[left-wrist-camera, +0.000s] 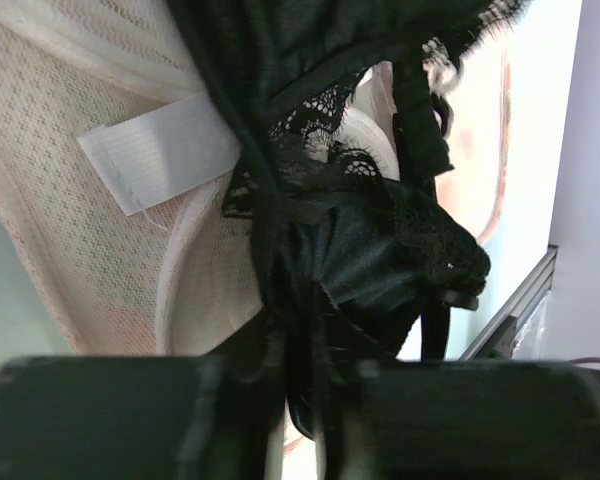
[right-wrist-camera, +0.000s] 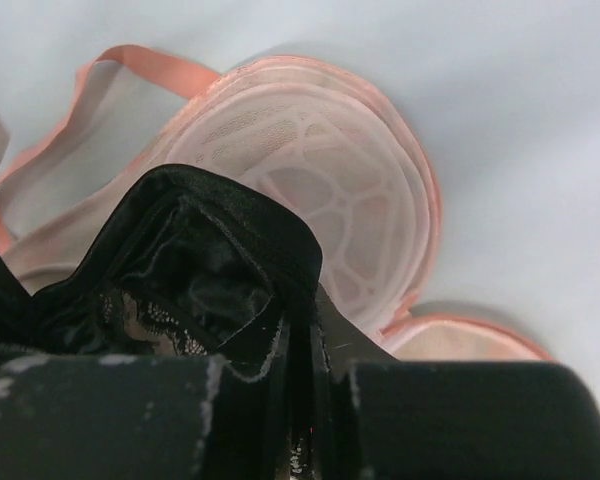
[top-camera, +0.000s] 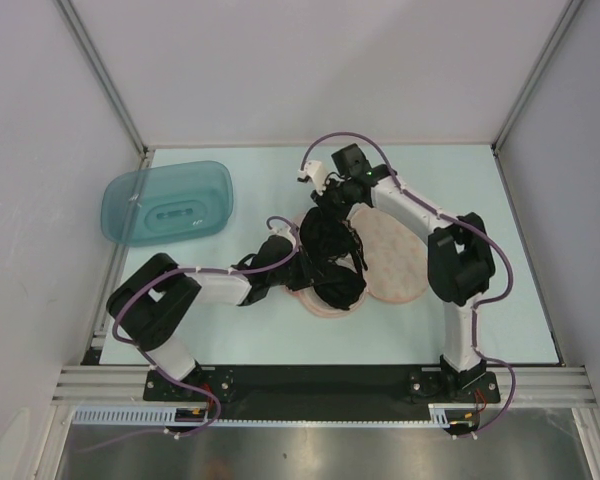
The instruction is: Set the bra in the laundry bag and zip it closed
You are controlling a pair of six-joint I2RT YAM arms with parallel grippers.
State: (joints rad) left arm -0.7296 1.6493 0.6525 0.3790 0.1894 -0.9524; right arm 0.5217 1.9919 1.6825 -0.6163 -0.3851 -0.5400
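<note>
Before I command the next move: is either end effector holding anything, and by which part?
Both pinch the bra: left end effector on a bunched lacy edge, right end effector on a cup's edge.

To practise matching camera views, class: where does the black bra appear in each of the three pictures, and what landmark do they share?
Top external: bra at centre, covering the left half of the laundry bag.
Left wrist: centre, running from top edge to bottom.
Right wrist: lower left.
Shared landmark: the peach bag, visible behind the bra in all three.

Pale green surface [top-camera: 480, 300] bearing a teal tub [top-camera: 167, 205] at far left and the open laundry bag [top-camera: 392, 262] at centre.
</note>
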